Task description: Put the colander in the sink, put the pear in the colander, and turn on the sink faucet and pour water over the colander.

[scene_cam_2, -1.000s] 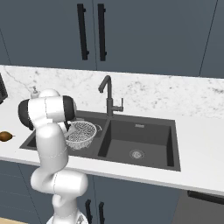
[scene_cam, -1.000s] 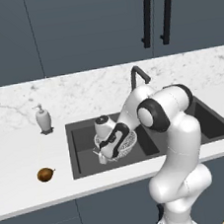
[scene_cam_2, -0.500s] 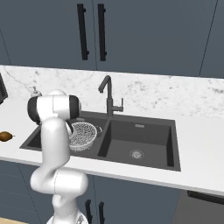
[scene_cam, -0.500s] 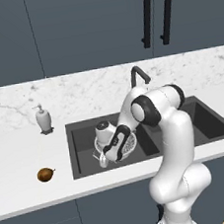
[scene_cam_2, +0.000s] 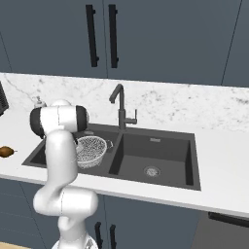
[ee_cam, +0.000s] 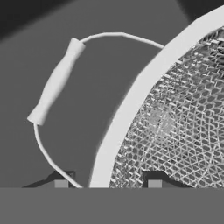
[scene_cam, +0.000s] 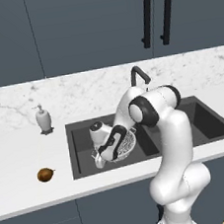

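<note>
On the far left of the white marble counter (scene_cam: 20,160) lies the small brown roundish pear (scene_cam: 45,175). It sits near the front edge, well apart from the sink. From the right base view the pear (scene_cam_2: 6,151) shows at the left edge of the picture.

Behind it, by the wall, stands a little white soap bottle with a pump top (scene_cam: 44,119).

Next comes the dark grey sink with two basins (scene_cam: 79,133). The round silvery-white mesh colander with thin wire handles (scene_cam: 126,143) sits down in the left basin, close to the wall that splits the two basins. In the right base view the colander (scene_cam_2: 91,149) sits upright in that same basin, with one small handle sticking out toward the divider.

The white robot arm bends down into the left basin. Its gripper (scene_cam: 99,160) hangs low at the front left edge of the colander. In the hand view the two dark fingertips (ee_cam: 61,181) stand one on each side of the colander's white rim (ee_cam: 131,103), with a gap between them. The jaws are partly apart, and I cannot tell if they pinch the rim or not. A looped wire handle with a white grip (ee_cam: 54,83) sticks out from the rim over the dark sink floor.

Behind the sink stands the tall slim dark faucet with a hooked spout (scene_cam_2: 120,104). The right basin has a round metal drain (scene_cam_2: 152,170) in its floor.
</note>
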{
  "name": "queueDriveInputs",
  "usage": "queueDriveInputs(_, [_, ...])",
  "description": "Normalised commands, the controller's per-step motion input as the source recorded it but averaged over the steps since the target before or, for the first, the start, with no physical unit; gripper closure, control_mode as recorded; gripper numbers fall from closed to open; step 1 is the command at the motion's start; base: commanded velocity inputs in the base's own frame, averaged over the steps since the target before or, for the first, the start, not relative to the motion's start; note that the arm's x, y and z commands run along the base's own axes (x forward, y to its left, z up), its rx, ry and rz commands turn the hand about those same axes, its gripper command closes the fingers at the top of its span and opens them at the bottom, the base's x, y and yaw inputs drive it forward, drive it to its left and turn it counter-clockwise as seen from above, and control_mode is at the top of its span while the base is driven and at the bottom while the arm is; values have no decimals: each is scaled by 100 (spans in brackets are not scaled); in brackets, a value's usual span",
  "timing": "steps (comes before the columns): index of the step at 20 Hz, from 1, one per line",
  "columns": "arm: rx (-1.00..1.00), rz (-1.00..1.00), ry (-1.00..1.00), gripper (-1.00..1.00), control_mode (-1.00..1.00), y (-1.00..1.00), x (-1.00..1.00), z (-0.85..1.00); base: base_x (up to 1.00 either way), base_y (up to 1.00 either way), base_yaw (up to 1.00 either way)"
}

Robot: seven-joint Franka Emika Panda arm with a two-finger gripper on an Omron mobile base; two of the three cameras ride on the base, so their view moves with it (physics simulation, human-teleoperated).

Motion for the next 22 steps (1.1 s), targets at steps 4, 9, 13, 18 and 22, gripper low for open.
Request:
queueDriveInputs(4, [4,-4,0,-100,-100,-3,-40,26,0,0,0])
queueDriveInputs(9, [12,-4,-4,-100,-100,0,-57,83,0,0,0])
queueDriveInputs(13, [22,-3,-10,-100,-100,6,-47,100,0,0,0])
queueDriveInputs(18, [25,-7,-6,-100,-100,29,-18,100,0,0,0])
queueDriveInputs(22, [22,-16,0,-100,-100,68,-7,100,0,0,0])
